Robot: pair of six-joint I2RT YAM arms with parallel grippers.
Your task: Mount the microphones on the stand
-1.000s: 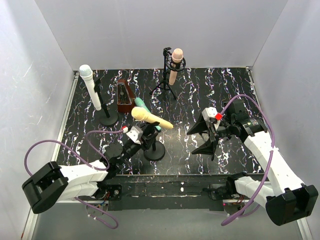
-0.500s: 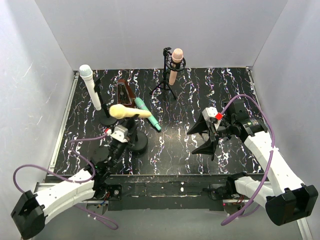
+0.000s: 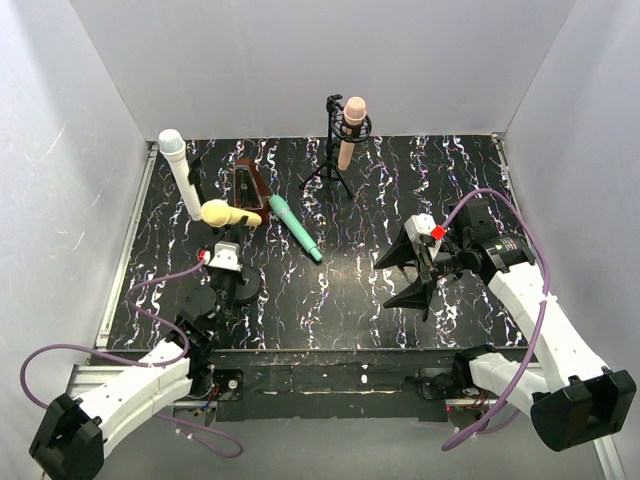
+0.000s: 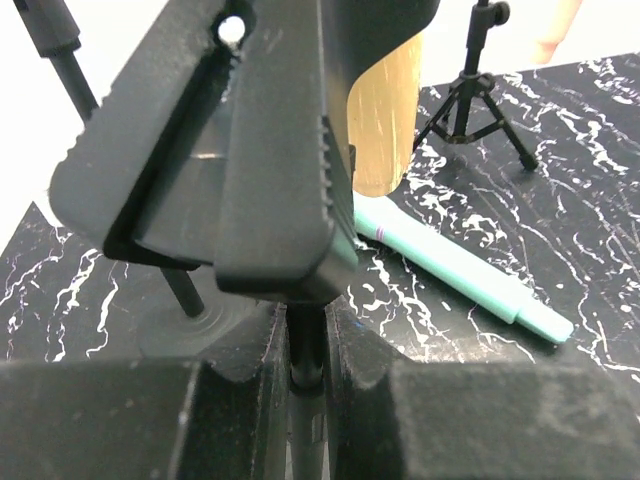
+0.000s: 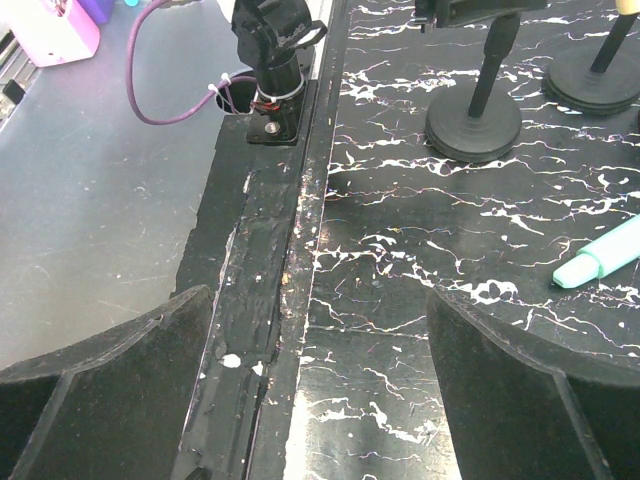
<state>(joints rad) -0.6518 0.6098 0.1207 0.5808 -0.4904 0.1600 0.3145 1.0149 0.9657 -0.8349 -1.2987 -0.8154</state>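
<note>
My left end effector [image 4: 305,372] is clamped on the pole of the round-base stand [image 3: 246,291] holding the yellow microphone [image 3: 228,214], near the worktop's [image 3: 450,180] left edge. I judge I'm placing it. My right end effector [image 3: 408,270] is spread apart, idle. Next, fetch the teal-green microphone [image 3: 295,228] lying mid-worktop.

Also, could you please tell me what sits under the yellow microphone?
A black stand clip holds the yellow microphone; below, the left end effector is shut on the stand's pole. The clip covers the microphone's underside.

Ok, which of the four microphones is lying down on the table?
The teal-green microphone. The white microphone, peach-pink microphone and yellow microphone are held up in stands.
</note>
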